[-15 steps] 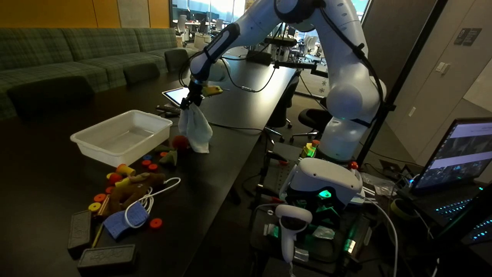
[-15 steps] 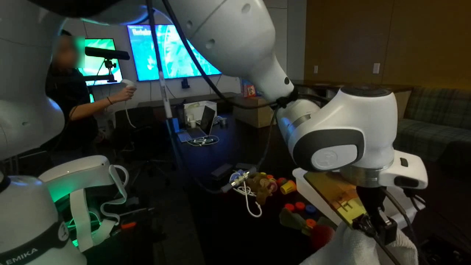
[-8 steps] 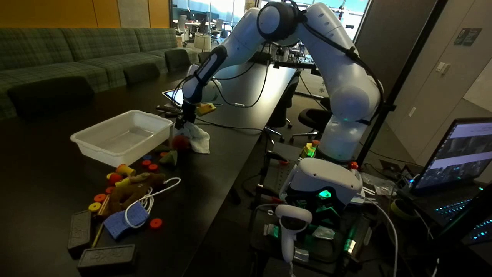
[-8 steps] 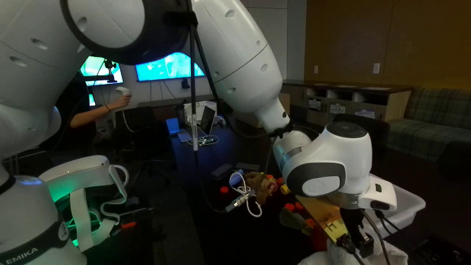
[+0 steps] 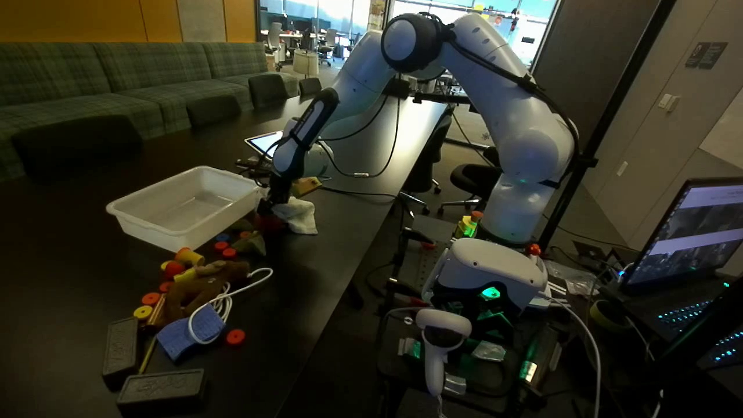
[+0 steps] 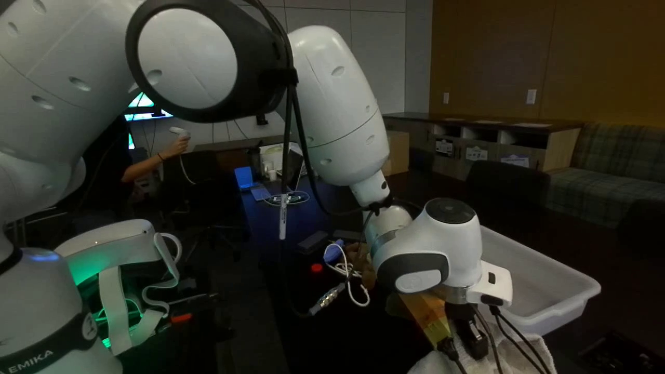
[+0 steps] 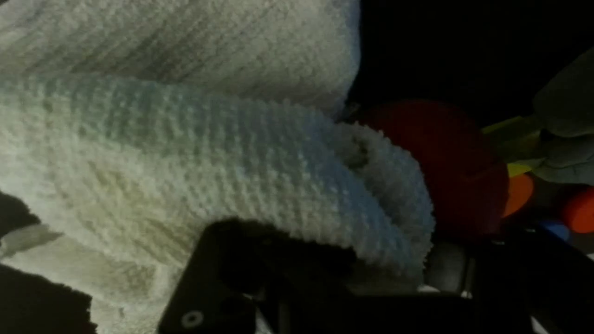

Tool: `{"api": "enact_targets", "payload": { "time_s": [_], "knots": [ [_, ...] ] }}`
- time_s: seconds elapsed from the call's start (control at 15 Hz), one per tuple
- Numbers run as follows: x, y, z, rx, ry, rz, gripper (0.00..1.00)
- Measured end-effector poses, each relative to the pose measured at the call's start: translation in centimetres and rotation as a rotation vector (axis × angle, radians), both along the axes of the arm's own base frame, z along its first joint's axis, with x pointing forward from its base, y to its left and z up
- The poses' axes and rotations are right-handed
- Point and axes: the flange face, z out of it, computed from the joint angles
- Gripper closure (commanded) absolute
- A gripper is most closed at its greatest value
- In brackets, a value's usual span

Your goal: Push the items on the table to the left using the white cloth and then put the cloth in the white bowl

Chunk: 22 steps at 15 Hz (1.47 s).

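My gripper is low over the dark table, shut on the white cloth. The bunched cloth hangs from the fingers and rests partly on the table; it also shows in the other exterior view. In the wrist view the cloth fills the left and middle, with the jaws around its edge. A red ball is right against the cloth. A grey-green item and small red, orange and blue discs lie beyond. The white bowl, a rectangular bin, stands beside the gripper.
A brown plush toy, white cable, blue item and black blocks lie toward the near end. A tablet lies behind the gripper. A yellow board sits on the wrist. The table edge runs alongside.
My gripper has come down with the cloth, to beside the bin and red ball. The cloth has folded onto the table. The ball and the grey-green item have shifted slightly toward the near end.
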Motion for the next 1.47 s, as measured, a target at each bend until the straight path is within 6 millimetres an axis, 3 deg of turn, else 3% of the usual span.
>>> {"api": "enact_targets", "payload": {
  "time_s": [0.27,0.67,1.07,1.47],
  "knots": [
    [-0.8,4.6,-0.7,0.073,-0.009,-0.035,0.95],
    [-1.5,13.5,-1.4,0.167,-0.009,-0.038,0.95],
    [-2.5,22.8,-1.5,0.246,-0.047,-0.056,0.95],
    [-5.5,33.6,-1.3,0.295,-0.083,-0.040,0.95]
  ]
}}
